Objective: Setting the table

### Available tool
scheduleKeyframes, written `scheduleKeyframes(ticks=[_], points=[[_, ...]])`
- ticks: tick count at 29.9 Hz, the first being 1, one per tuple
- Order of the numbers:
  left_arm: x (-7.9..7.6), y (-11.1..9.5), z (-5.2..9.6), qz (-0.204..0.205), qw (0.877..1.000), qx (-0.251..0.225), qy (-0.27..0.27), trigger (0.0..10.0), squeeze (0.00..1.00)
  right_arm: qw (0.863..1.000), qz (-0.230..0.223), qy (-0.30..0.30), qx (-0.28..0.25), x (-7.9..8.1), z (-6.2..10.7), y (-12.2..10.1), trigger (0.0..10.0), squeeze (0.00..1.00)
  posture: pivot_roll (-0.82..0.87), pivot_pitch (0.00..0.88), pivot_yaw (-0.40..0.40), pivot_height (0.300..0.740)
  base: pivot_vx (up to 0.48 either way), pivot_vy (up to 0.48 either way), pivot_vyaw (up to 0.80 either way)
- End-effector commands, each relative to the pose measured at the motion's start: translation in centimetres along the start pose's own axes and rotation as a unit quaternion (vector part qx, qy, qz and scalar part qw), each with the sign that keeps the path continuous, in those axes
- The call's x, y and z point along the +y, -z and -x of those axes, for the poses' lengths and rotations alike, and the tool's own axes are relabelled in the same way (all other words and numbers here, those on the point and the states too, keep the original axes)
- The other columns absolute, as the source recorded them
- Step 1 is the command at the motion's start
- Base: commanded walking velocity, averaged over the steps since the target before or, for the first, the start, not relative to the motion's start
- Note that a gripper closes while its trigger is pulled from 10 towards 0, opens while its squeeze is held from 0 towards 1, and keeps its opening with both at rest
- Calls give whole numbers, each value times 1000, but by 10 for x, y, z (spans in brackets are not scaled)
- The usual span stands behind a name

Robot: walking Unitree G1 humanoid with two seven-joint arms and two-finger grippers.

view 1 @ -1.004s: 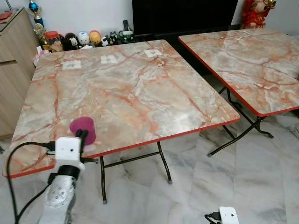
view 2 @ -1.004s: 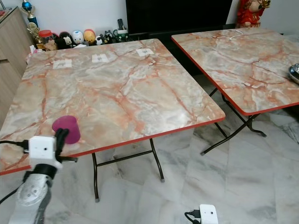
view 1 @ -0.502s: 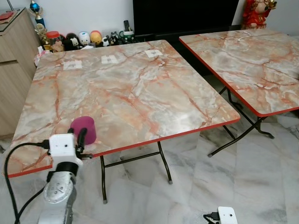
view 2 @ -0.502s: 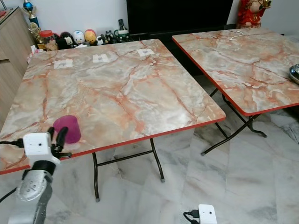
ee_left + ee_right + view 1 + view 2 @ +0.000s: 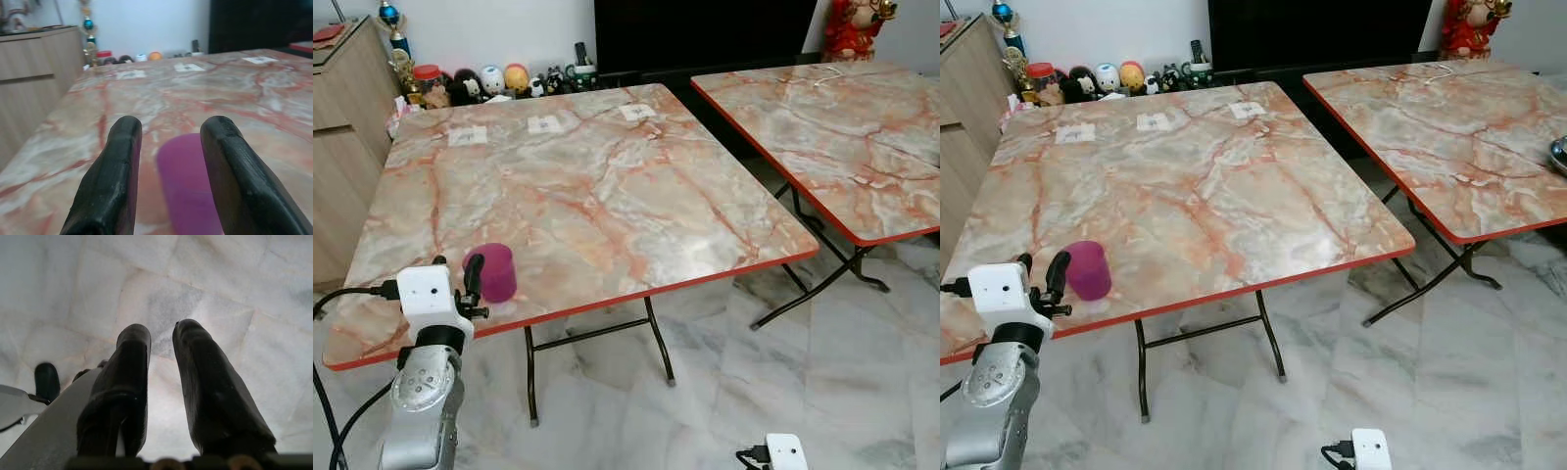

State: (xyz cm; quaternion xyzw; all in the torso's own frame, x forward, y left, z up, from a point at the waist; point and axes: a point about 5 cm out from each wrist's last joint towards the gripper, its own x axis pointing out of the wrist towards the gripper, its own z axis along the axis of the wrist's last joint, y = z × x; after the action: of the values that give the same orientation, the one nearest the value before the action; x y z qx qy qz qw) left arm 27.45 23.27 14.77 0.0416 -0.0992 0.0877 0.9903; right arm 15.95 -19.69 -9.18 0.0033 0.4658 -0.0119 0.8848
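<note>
Moving left and slightly up, the left claw had come off the purple cup, its fingers spread and empty. That cup stood upright at the tabletop's near-left corner, its contents hidden. A clean retreat should be straight, without nudging it. The right claw hung idle, fingers slightly apart.

R gripper hangs over pale marble floor — fingers slightly apart w/ a narrow gap. Robot's silver leg beside it.
</note>
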Motion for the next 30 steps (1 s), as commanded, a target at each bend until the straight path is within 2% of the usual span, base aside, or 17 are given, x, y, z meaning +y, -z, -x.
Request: scheduleKeyframes(ticks=[1,16,21,30], points=[[5,1,2,0,1000,10,-5,10000,0,1000,10,-7,-13,10,-4,-14,10000,0,94,0,-4,740,0,0,800],[5,-2,-2,-2,1000,10,1,10000,0,1000,-4,-14,-18,24,-8,-26,10000,0,97,0,-6,740,0,0,53],[2,-1,-1,0,1000,13,9,10000,0,1000,-5,-14,-17,22,-8,-25,10000,0,95,0,-4,740,0,0,0],[3,-2,-3,-10,1000,11,19,10000,0,1000,-8,-13,-17,22,-7,-24,10000,0,95,0,-2,740,279,0,0]])
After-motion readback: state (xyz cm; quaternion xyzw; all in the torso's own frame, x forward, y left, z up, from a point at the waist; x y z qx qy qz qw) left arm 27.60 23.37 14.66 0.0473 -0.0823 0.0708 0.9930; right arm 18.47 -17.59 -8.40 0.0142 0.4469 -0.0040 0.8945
